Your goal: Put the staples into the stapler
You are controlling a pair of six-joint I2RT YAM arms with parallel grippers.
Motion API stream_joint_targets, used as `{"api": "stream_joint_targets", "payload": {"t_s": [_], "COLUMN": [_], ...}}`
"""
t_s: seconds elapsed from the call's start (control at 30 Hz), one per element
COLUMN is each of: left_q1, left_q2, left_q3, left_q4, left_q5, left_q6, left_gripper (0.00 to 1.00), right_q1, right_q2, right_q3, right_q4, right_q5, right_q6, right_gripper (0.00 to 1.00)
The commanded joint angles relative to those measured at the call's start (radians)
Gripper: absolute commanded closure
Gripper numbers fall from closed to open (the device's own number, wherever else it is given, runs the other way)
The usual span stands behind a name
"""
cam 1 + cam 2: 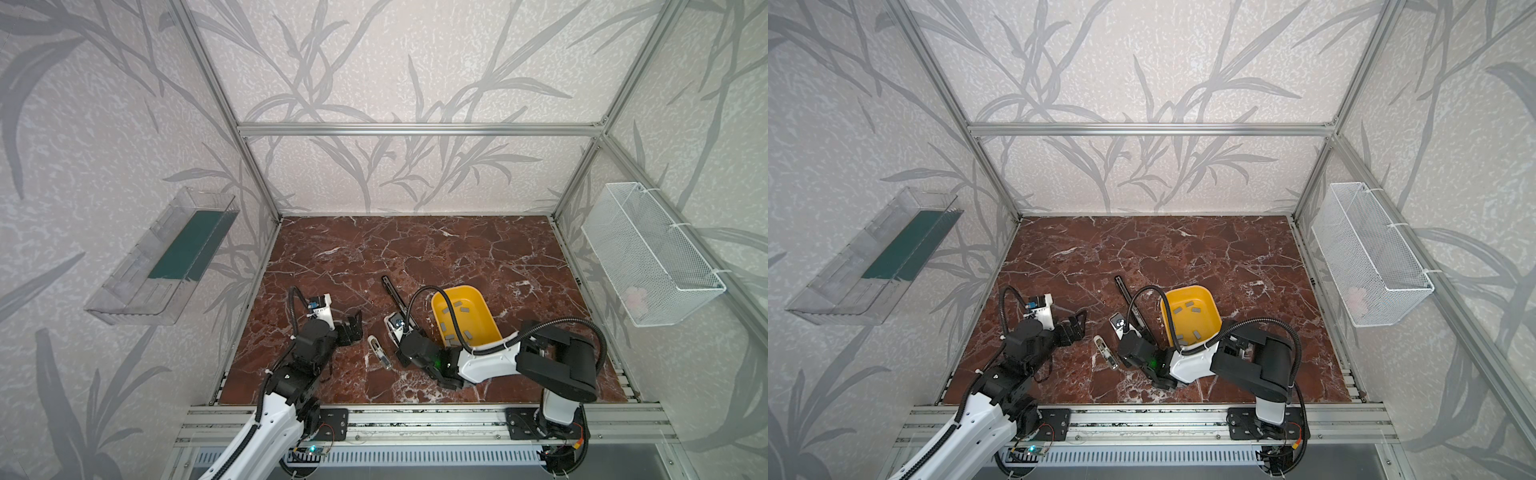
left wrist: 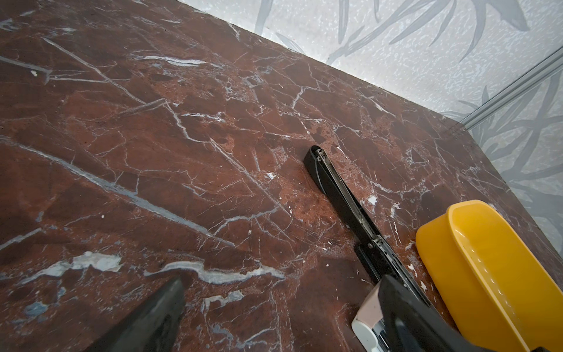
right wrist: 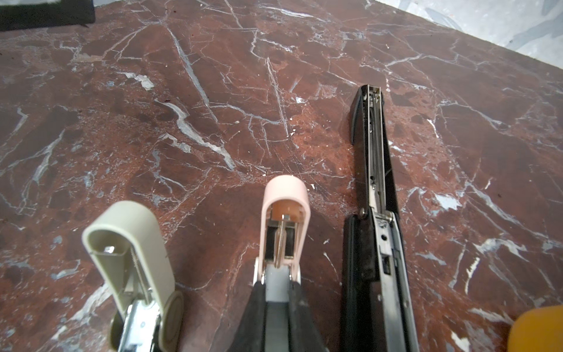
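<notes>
Several grey staples [image 1: 458, 305] [image 1: 1190, 304] lie in a yellow bin [image 1: 457, 288] [image 1: 1187, 289]. Three staplers lie opened flat on the marble. The wrist view shows a beige stapler [image 3: 131, 237], a pink stapler [image 3: 286, 207] and a long black stapler [image 3: 374, 183] side by side. My right gripper [image 3: 275, 285] is shut on the pink stapler's rear end. In both top views that arm hides the pink one, while the beige stapler [image 1: 379, 352] and the black stapler [image 1: 392, 293] show. My left gripper [image 1: 353, 326] [image 2: 281, 283] hangs open and empty over bare marble, left of the staplers.
A clear wall tray [image 1: 162, 257] with a green pad hangs on the left wall. A white mesh basket [image 1: 652, 253] hangs on the right wall. Aluminium frame posts border the marble table [image 1: 415, 249]. The yellow bin [image 2: 487, 259] sits right beside the black stapler [image 2: 335, 189].
</notes>
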Motion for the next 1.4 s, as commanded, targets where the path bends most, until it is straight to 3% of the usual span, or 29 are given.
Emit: {"api": "stream_joint_targets", "payload": {"t_s": [0.0, 1.37], "left_q1": [-0.006, -0.013], "left_q2": [-0.002, 0.0], "left_q3": [0.006, 0.005], "left_q4": [0.022, 0.023], "left_q5": [0.0, -0.006], "left_q6": [0.006, 0.006], "left_gripper": [0.01, 0.01], "right_q1": [-0.005, -0.008], "right_q2": [0.017, -0.003], "right_q3": [0.025, -0.005], "right_q4": [-0.005, 0.027], "right_q5": [0.004, 0.007], "right_q6": [0.014, -0.001], "right_gripper": [0.87, 0.87]}}
